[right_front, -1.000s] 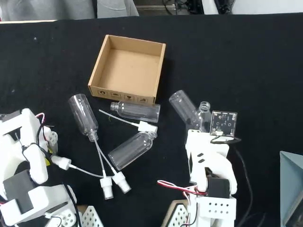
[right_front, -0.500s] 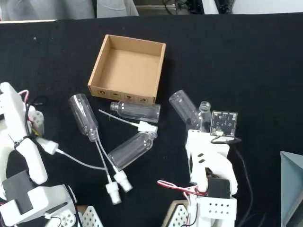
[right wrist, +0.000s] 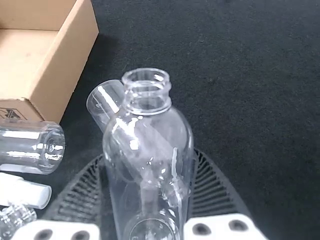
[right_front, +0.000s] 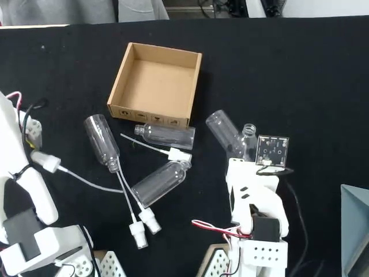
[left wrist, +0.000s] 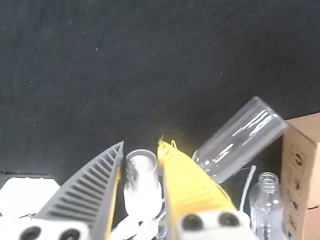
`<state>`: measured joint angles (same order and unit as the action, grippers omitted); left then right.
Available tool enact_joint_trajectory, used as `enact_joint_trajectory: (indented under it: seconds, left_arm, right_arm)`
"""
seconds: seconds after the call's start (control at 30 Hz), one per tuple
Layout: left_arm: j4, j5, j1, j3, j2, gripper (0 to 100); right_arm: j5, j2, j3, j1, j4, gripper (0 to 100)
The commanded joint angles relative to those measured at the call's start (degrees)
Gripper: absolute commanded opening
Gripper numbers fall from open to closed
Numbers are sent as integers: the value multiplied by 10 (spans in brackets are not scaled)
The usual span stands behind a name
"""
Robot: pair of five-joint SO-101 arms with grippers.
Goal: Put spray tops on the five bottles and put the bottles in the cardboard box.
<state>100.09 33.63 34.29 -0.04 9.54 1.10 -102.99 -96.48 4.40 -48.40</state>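
My left gripper (right_front: pixel 38 151) is at the table's left edge, shut on a white spray top (right_front: pixel 46 162) whose thin tube (right_front: pixel 92 184) trails toward the middle. In the left wrist view the spray top (left wrist: pixel 141 179) sits between the yellow and grey fingers of that gripper (left wrist: pixel 141 151). My right gripper (right wrist: pixel 149 165) is shut on an upright open-necked clear bottle (right wrist: pixel 147 145), seen from above as the bottle (right_front: pixel 248 137) at centre right. The cardboard box (right_front: pixel 124 74) stands empty at the back. Three capless bottles (right_front: pixel 102 140), (right_front: pixel 167 136), (right_front: pixel 160 182) lie in front of it.
Another bottle (right_front: pixel 223 130) lies against the held one. A spray top (right_front: pixel 179 154) rests between the lying bottles; two more spray tops (right_front: pixel 138 235), (right_front: pixel 150 221) lie near the front edge. A grey object (right_front: pixel 354 231) is at the far right.
My left arm has carried the spray top away from the front edge toward the back left, dragging its tube. The two loose tops near the front shifted slightly. The right arm stayed still.
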Motion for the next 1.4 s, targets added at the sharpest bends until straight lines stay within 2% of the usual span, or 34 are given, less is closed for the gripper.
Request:
enact_joint_trajectory:
  seconds: [0.0, 0.3, 0.63, 1.07, 1.37]
  left_arm:
    - [8, -8, 2, -56, 41, 29]
    - [6, -7, 0, -50, 186, 29]
    - [5, -4, 0, -54, 236, 29]
    - [4, -2, -83, -17, 342, 29]
    - [-117, 33, -96, 126, 426, 29]
  right_arm:
    - [-10, -56, 0, 19, -3, 32]
    - [-10, -56, 0, 19, -3, 31]
    - [-10, -56, 18, 25, -10, 28]
    - [-10, -56, 63, 42, -52, 28]
    - [-10, -56, 69, 25, -52, 28]
